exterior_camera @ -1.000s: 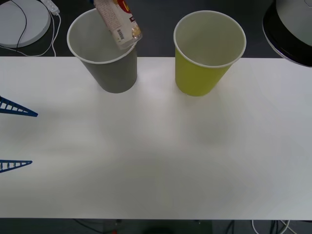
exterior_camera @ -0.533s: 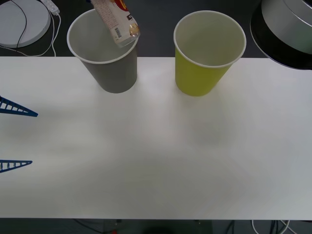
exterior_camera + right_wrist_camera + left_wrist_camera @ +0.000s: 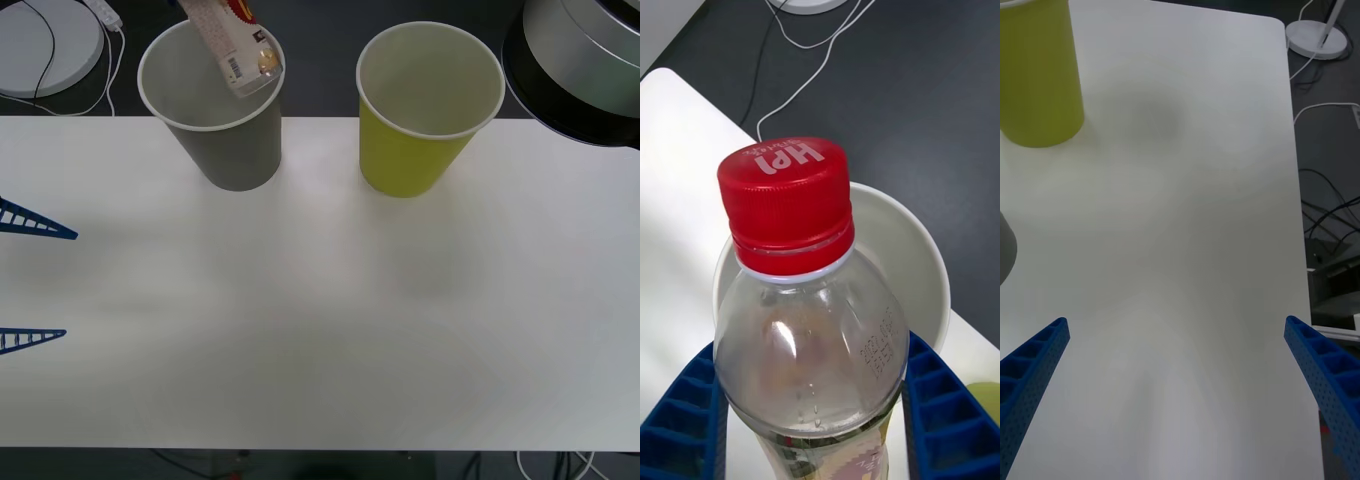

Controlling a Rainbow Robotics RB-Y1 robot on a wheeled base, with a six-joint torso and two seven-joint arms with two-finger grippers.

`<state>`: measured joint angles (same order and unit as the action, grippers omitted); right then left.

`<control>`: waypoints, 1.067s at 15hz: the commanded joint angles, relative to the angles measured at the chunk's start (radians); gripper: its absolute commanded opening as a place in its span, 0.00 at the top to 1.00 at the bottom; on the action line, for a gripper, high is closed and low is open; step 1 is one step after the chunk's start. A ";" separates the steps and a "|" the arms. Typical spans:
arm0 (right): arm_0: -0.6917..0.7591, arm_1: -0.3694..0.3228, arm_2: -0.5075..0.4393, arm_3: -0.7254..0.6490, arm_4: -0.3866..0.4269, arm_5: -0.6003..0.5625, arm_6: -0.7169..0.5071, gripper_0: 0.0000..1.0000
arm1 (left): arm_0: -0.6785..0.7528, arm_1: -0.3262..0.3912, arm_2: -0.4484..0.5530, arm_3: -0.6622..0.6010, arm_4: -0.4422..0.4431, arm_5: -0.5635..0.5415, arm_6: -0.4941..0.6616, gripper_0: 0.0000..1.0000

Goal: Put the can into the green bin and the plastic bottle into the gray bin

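The plastic bottle (image 3: pixel 238 50), clear with a red cap and a red-and-white label, hangs tilted over the mouth of the gray bin (image 3: pixel 240 150) at the back left. My right gripper (image 3: pixel 812 345) is opening around the bottle (image 3: pixel 812 330), a blue finger on each side, with the gray bin's rim (image 3: pixel 919 255) beneath the cap. The green bin (image 3: pixel 410 160) stands upright to the right of the gray one. My left gripper (image 3: pixel 30 280) waits open at the table's left edge, its fingers wide apart (image 3: pixel 1180 390). The can is out of view.
A white round base (image 3: pixel 40 40) with cables lies behind the table at the far left. My right arm's silver and black body (image 3: pixel 580 60) hangs over the back right corner. The green bin (image 3: pixel 1037 75) also appears in the left wrist view.
The bottle has shifted a little to the left and farther over the gray bin's mouth. The right arm's body has moved left with it. The left gripper has stayed still.
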<state>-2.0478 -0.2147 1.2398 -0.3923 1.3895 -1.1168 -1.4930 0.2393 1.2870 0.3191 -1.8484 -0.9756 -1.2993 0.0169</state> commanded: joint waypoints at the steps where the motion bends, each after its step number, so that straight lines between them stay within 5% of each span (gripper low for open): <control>1: 0.002 0.000 0.000 0.001 -0.001 0.019 0.007 0.00 | 0.000 0.000 0.000 0.000 0.000 0.000 0.000 0.00; 12: 0.006 -0.005 0.000 0.001 -0.007 0.029 0.016 0.00 | 0.000 0.000 0.000 0.000 0.000 0.000 0.000 0.00; 16: 0.044 -0.071 -0.028 -0.043 -0.027 0.029 0.069 0.00 | 0.000 0.000 0.000 0.000 0.000 0.000 0.000 0.00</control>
<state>-2.0124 -0.2690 1.2213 -0.4232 1.3626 -1.0885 -1.4336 0.2393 1.2870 0.3191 -1.8484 -0.9756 -1.2993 0.0169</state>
